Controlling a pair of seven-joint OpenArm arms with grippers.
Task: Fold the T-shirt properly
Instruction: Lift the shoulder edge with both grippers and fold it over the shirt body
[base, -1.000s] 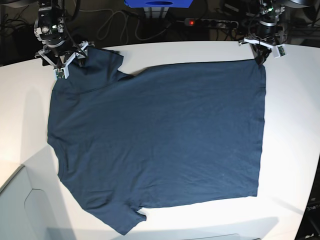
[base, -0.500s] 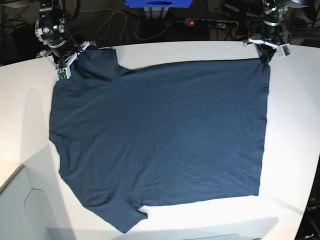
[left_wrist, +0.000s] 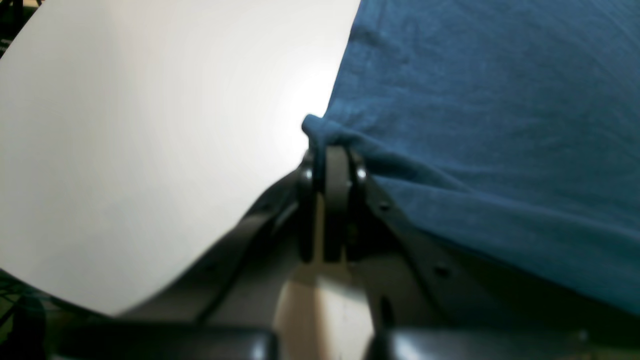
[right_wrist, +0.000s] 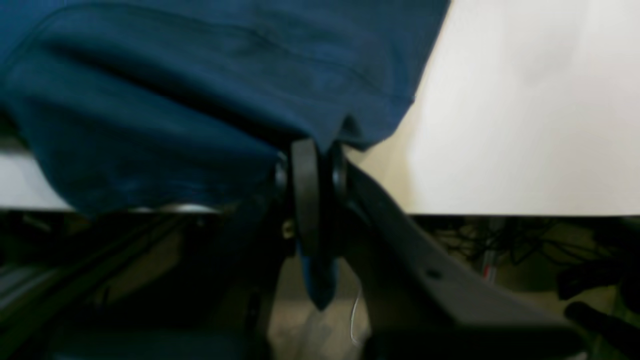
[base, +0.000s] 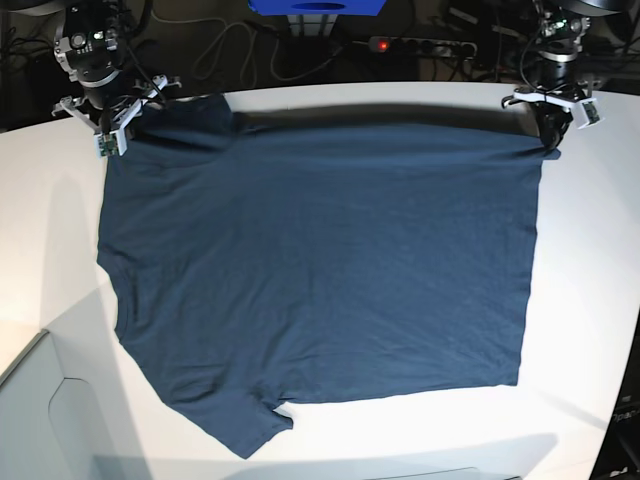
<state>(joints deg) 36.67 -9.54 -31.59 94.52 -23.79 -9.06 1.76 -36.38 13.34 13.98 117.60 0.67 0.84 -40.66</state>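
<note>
Since a second ago, my two arms have drawn apart along the far edge, and the T-shirt (base: 320, 270) has lifted there into a taut line that throws a shadow on the white table (base: 590, 250); the far left sleeve no longer bunches as it did. My right pincer (right_wrist: 312, 150), at the far left of the base view, is pressed together on a fold of cloth at the sleeve and shoulder. My left pincer (left_wrist: 332, 150), at far right, pinches the hem corner. The rest of the shirt lies flat and spread over the table, with the near sleeve reaching toward the near left edge. As I judge it, I am raising the far edge to carry it over. To do that well, I should keep both pincers level, hold an even pull between them without stretching the cloth, and move them toward the near side together so the edge lands straight.
</note>
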